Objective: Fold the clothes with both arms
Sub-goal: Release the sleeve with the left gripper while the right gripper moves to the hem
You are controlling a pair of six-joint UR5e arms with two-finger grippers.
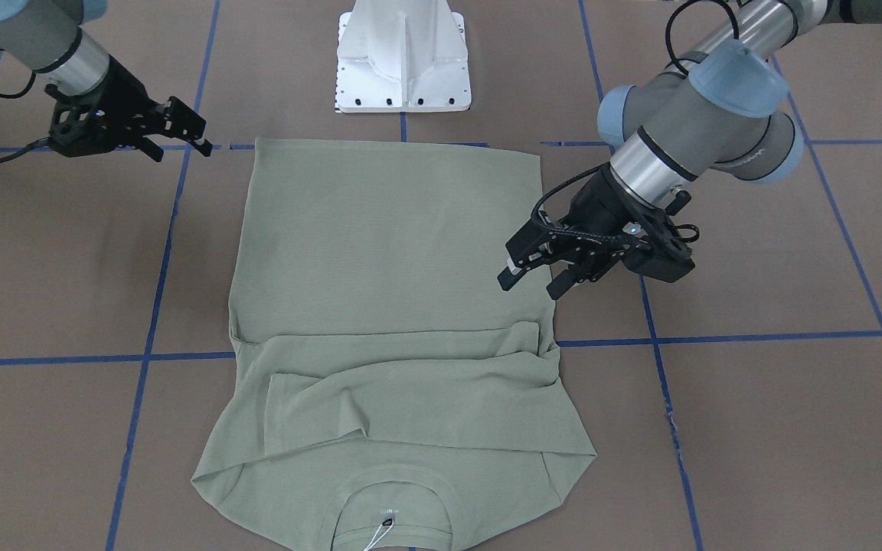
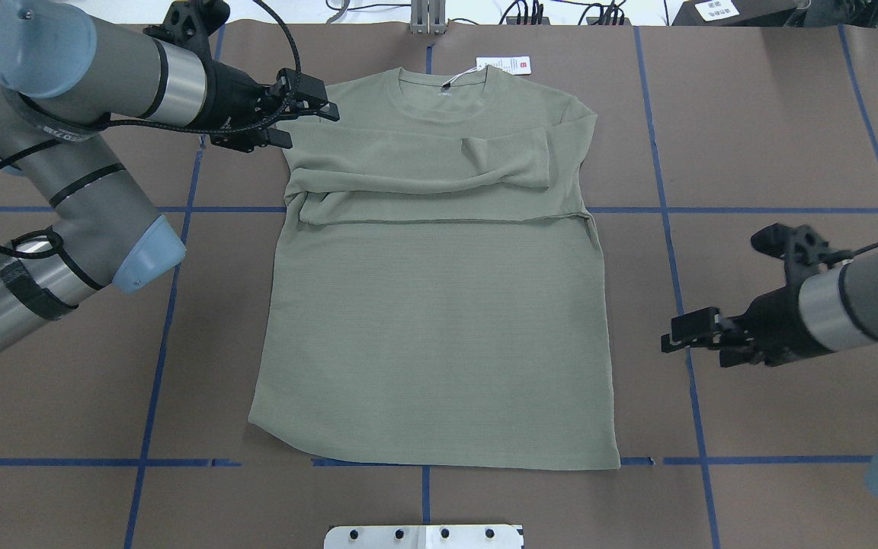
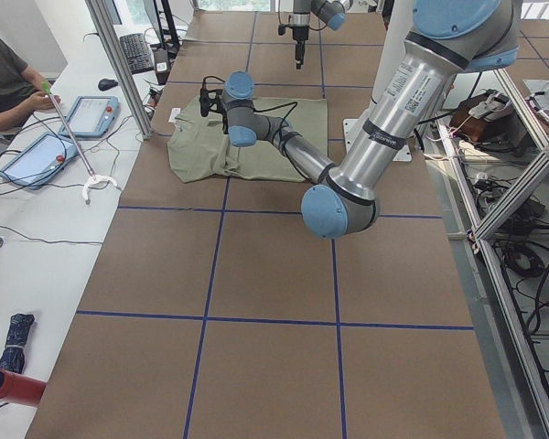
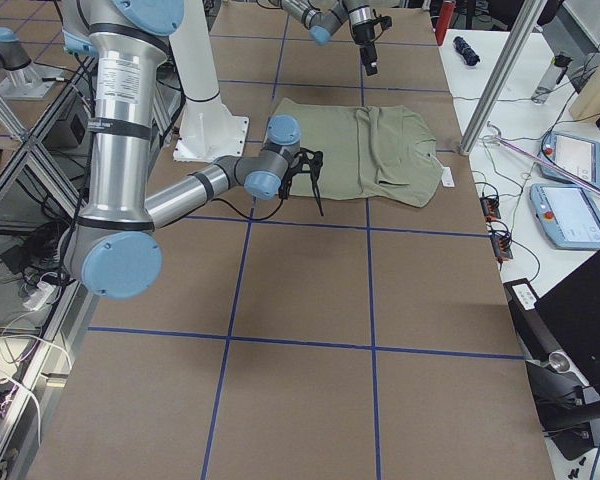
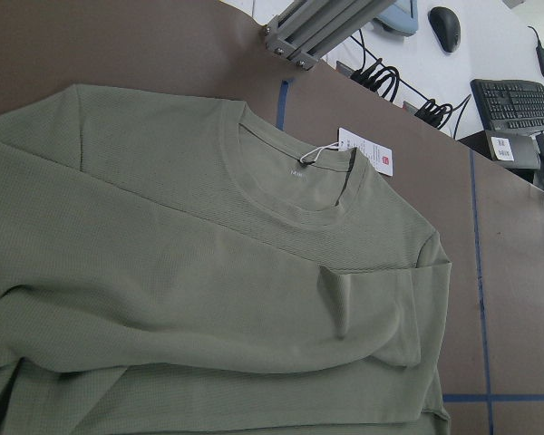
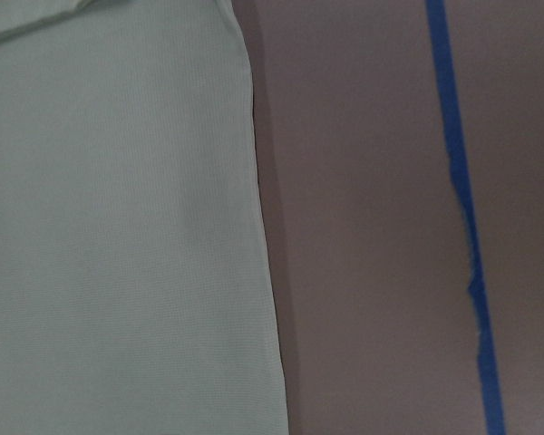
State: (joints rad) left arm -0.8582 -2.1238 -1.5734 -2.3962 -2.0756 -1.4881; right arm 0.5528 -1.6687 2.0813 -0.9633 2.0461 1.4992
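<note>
Shirt (image 2: 439,328) is seen laid flat mid-table, collar (image 2: 447,85) turned away from the white pedestal base (image 2: 424,536), both sleeves folded across the chest. Its hem is run along a blue tape line (image 2: 774,460) on the base side, and its side edges are shown straight, with bare brown table (image 2: 774,137) left open on both flanks. Left gripper (image 2: 306,128) is held at the shirt's shoulder edge beside the folded sleeves, jaws parted, nothing gripped. Right gripper (image 2: 694,349) is moving well apart from the opposite side edge, over bare table, jaws likewise spread and empty. White hang tag (image 2: 504,65) is spotted just beyond the collar on a thin string, a small red mark at one corner; its print cannot be read, nor can the tiny lettering inside the neckline. Further out past the collar, a keyboard (image 5: 512,104), a mouse (image 5: 446,27) and cables are seen on a white bench
</note>
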